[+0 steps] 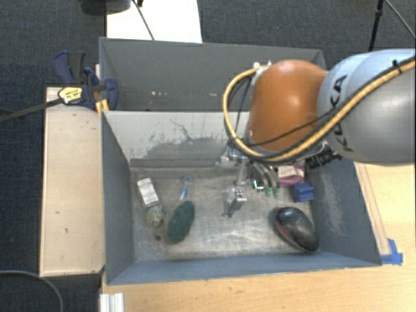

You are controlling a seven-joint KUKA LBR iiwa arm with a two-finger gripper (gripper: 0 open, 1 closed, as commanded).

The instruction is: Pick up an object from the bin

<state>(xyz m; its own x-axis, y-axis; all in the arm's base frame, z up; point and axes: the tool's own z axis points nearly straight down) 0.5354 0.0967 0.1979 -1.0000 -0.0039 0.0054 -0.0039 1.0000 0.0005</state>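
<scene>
Grey metal makes up the bin (117,187), the biggest thing here. The arm (380,103) reaches into it from the right, with its orange cover (286,103) over the back half. Below that cover the gripper (232,203) hangs low above bare floor near the middle of the bin; I cannot tell whether it is open or closed, nor whether it grips anything. I judge the pick to be at the approach step, since every loose thing looks to be lying on the floor. The black mouse (296,228) is the largest of them, near the front right corner, to the right of the gripper and apart from it. Next comes a dark green oval pad (181,221) at front left, then a white packet (147,192) near the left wall. A blue block (302,192) and a pink piece (290,172) lie close under the arm. A thin blue stick (184,188) lies behind the pad, and 1 small round lump (155,218) sits just beside it. The next move calls for shifting over 1 of these, likely the mouse or the pad, lining up across its narrow width, and lowering around it before closing.
</scene>
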